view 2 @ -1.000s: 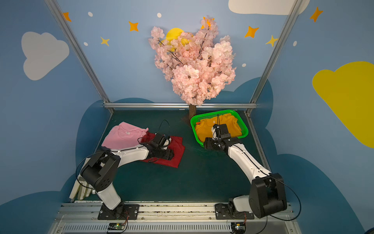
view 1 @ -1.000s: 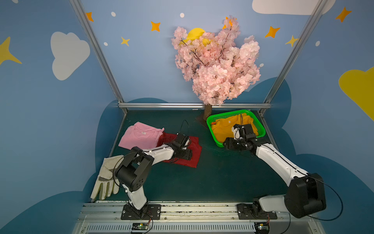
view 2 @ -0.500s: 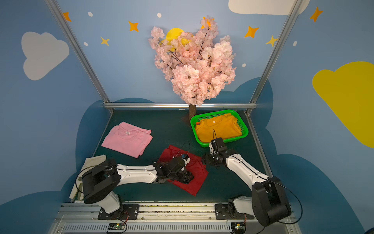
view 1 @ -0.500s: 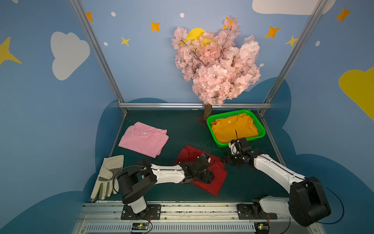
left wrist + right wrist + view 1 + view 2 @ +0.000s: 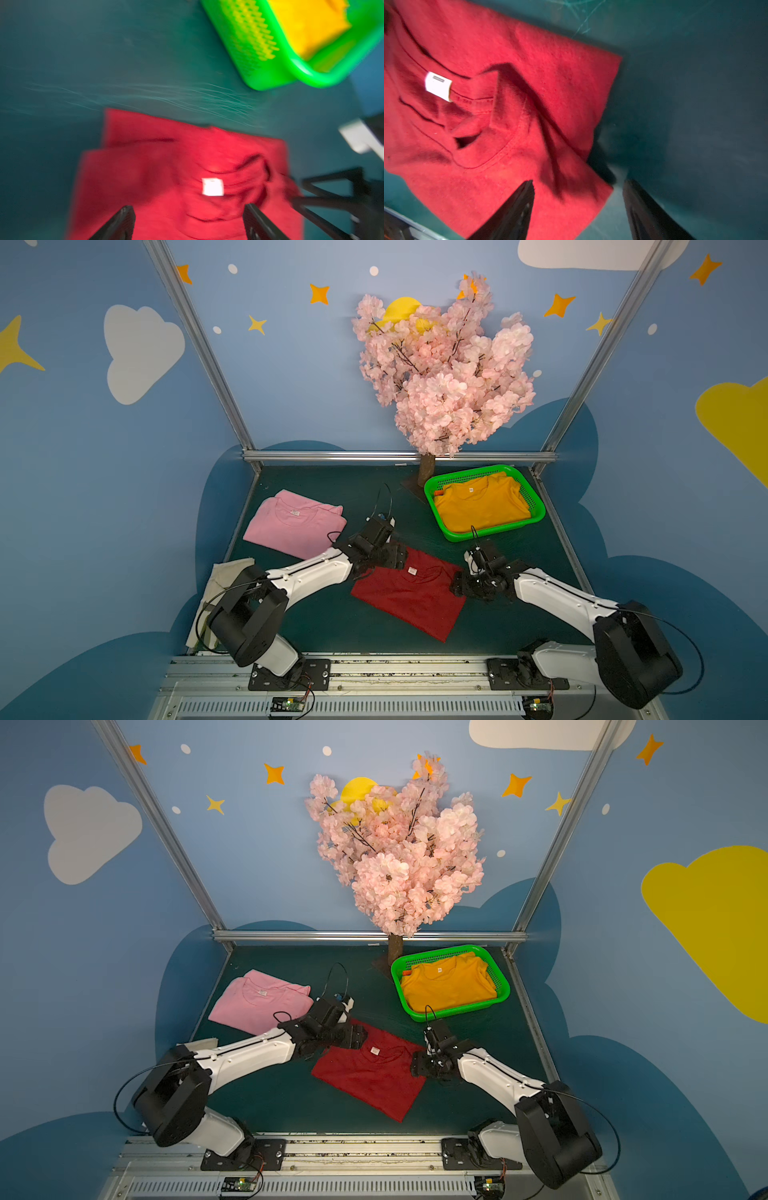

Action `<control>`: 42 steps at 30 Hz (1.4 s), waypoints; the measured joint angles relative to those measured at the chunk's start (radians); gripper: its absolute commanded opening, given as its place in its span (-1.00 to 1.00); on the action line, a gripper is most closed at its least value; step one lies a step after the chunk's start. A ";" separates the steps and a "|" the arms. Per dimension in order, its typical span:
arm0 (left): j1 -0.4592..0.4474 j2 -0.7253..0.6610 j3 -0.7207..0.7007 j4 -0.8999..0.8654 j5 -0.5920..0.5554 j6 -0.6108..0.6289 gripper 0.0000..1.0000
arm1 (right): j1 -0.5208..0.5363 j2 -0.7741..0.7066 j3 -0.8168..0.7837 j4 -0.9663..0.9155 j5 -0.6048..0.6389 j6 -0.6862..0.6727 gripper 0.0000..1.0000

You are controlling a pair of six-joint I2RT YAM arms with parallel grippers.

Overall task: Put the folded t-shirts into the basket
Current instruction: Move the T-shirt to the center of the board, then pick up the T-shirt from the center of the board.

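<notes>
**A:** Is there any writing to read?

**B:** Only small white neck labels. The label (image 5: 438, 86) on the red shirt (image 5: 409, 599) carries a grey strip of print, too blurred to read. The labels on the other shirts are too small to read.

**A:** What's in the basket?

**B:** The green basket (image 5: 490, 534) sits right of centre in both top views. It holds the folded yellow shirt (image 5: 482, 506), which nearly fills it. A scrap of orange cloth (image 5: 438, 492) peeks out at its left corner.

**A:** And the other shirts?

**B:** The red shirt lies flat on the table (image 5: 332, 616), lower middle, outside the basket. The pink shirt (image 5: 293, 524) lies left of centre. A pale glove (image 5: 226, 574) sits lower left, partly under the left arm.

**A:** And the grippers?

**B:** The left gripper (image 5: 189, 207) has its fingers spread wide over the red shirt's collar edge and grips nothing. The right gripper (image 5: 579, 182) is also spread, with its fingers on either side of the shirt's right corner, not closed on it.
</notes>
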 measured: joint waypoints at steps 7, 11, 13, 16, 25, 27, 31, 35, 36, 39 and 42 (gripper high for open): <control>0.168 0.155 0.097 -0.034 0.097 0.128 0.76 | 0.018 0.054 0.034 0.012 0.020 0.018 0.26; 0.185 0.237 0.140 -0.046 0.163 0.177 0.74 | 0.019 0.076 0.042 0.012 0.030 0.034 0.13; 0.184 0.261 0.142 -0.049 0.190 0.192 0.70 | 0.022 0.083 0.046 0.013 0.038 0.039 0.06; 0.182 0.278 0.143 -0.051 0.217 0.212 0.59 | 0.023 0.100 0.056 0.014 0.043 0.044 -0.04; 0.193 0.270 0.072 0.055 0.235 0.214 -0.07 | 0.023 0.159 0.098 0.026 0.043 0.056 -0.41; 0.195 0.265 0.047 0.094 0.232 0.200 -0.27 | 0.023 0.189 0.116 0.057 0.027 0.056 -0.55; 0.193 0.232 -0.035 0.180 0.234 0.145 -0.64 | 0.023 0.257 0.155 0.168 -0.031 0.047 -0.82; 0.188 0.180 -0.116 0.234 0.245 0.080 -0.94 | 0.013 0.300 0.175 0.244 -0.090 0.015 -1.00; 0.187 0.165 -0.135 0.244 0.248 0.068 -0.95 | 0.010 0.302 0.178 0.247 -0.103 0.005 -1.00; 0.185 0.114 -0.193 0.263 0.253 0.019 -0.95 | -0.015 0.301 0.193 0.240 -0.142 -0.045 -1.00; 0.184 0.047 -0.246 0.282 0.256 -0.031 -0.95 | -0.050 0.278 0.212 0.212 -0.170 -0.101 -1.00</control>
